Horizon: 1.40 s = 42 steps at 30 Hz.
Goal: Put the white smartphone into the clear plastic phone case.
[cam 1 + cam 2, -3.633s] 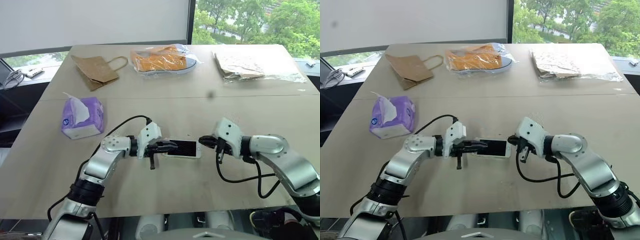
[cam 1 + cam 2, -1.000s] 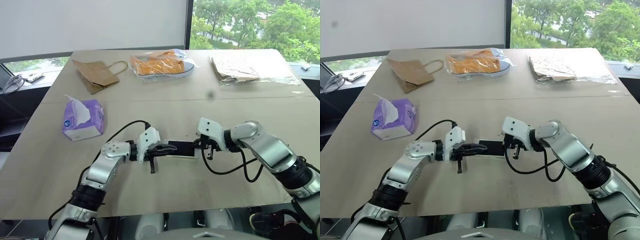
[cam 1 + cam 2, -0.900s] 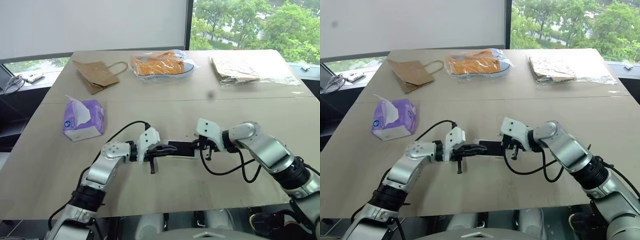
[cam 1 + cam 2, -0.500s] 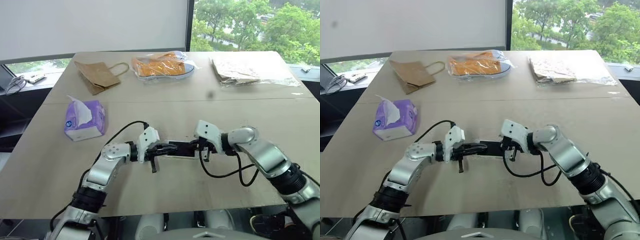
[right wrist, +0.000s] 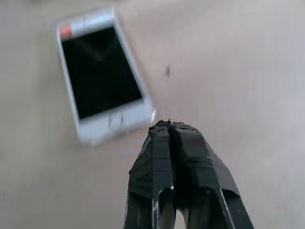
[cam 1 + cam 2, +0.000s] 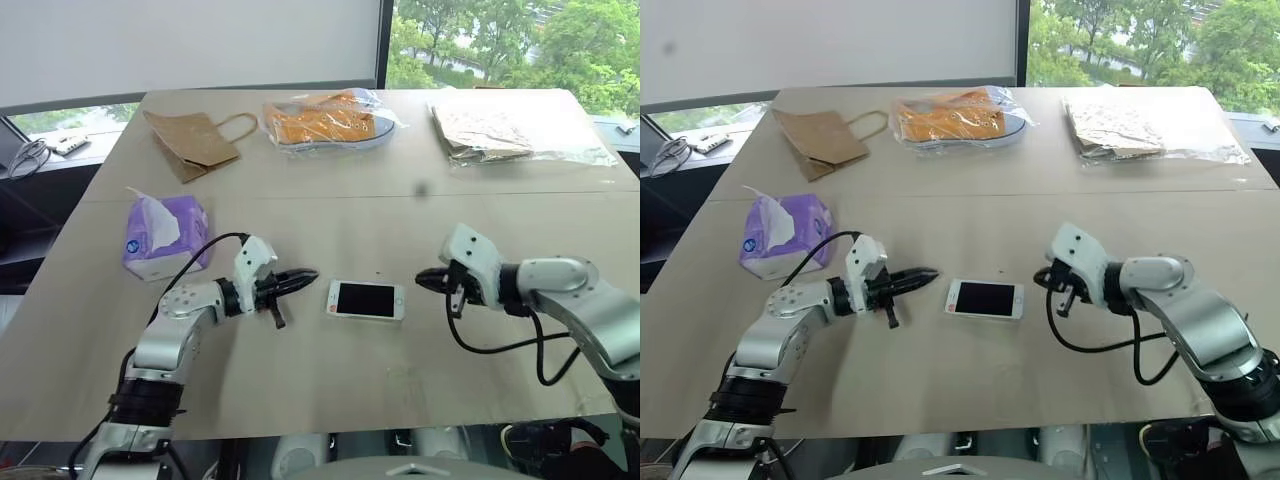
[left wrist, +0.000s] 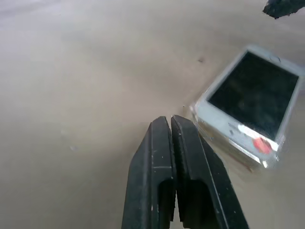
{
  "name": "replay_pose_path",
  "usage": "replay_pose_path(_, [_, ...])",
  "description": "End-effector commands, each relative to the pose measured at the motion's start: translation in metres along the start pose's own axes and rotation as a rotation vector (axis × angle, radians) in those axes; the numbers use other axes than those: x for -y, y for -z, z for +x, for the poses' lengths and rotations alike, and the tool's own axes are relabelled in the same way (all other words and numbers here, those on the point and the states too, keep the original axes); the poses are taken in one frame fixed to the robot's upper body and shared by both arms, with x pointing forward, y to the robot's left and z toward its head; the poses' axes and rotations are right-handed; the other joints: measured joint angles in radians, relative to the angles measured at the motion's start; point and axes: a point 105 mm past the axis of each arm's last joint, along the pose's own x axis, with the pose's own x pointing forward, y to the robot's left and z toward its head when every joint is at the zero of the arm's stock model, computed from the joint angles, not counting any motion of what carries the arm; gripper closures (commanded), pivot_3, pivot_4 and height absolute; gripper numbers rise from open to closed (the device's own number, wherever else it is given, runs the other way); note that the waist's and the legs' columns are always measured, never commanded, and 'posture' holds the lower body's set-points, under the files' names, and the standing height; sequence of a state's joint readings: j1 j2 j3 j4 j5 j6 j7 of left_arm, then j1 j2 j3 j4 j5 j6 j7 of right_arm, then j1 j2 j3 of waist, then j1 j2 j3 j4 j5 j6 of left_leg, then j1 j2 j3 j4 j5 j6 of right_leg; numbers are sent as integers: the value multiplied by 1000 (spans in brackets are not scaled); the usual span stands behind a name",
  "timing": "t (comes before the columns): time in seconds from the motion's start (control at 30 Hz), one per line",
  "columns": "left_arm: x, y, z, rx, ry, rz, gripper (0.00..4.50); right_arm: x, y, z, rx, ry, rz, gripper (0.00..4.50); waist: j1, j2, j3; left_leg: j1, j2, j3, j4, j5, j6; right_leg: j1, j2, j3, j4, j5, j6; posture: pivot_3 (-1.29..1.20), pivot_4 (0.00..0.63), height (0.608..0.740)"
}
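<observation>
**A:** While the left gripper [image 6: 305,276] sits clenched on nothing, where's the white smartphone [image 6: 366,300]?

**B:** Flat on the table [image 6: 330,390], screen up, between both grippers and touching neither. The right gripper [image 6: 424,279] is pinched closed too, empty.

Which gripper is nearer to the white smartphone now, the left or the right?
The left gripper, just off the white smartphone's left end. The right gripper sits slightly farther off the opposite end. Neither touches it.

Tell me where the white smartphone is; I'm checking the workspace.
In the left eye view the white smartphone lies flat, screen up, on the table near its front middle, between the left gripper and the right gripper, touching neither.
</observation>
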<state>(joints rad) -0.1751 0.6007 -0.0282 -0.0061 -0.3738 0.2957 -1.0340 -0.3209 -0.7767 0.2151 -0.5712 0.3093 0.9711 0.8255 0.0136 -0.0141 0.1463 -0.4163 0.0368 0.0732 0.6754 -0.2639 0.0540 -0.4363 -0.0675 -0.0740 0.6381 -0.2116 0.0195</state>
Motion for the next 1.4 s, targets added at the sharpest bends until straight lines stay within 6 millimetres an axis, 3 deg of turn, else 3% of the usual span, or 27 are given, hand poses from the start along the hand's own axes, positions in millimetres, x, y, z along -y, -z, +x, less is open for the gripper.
replay_pose_path(0.03, [12, -8, 4, -8, 61, 46, 4402, -6, -5, -1, 10, -13, -49, 4500, -1, -1, 2, 0, 0, 0, 0, 0, 0, 0, 0, 0, 0, 0, 0, 0, 150, 740])
replay_pose_path(0.53, [24, -3, 3, -65, 110, 57, 4402, -26, -4, 13, -8, -131, -70, 4500, 0, -2, 4, 1, 0, 0, 0, 0, 0, 0, 1, 1, 1, 0, 0, 0, 150, 740])
replay_pose_path(0.97, [25, -2, 5, -63, 109, 63, 4402, -29, -21, 25, 15, -191, -145, 4500, -1, -2, 4, 2, 1, 0, 1, 0, 0, 0, 2, 1, 3, 0, 1, 0, 150, 740])
replay_pose_path(1.2, [27, -3, 9, -53, 114, 64, 4402, -39, -21, 34, -21, -255, -228, 4500, -1, -2, 4, 2, 1, 0, 1, 0, 0, 0, 3, 2, 3, 0, 0, 0, 150, 740])
replay_pose_path(1.4, [22, -5, 5, -31, 87, 60, 4402, -32, -20, 31, -25, -237, -256, 4500, -2, -2, 4, 2, 1, 0, 1, 0, 0, 0, 3, 2, 4, 0, 0, 0, 150, 740])
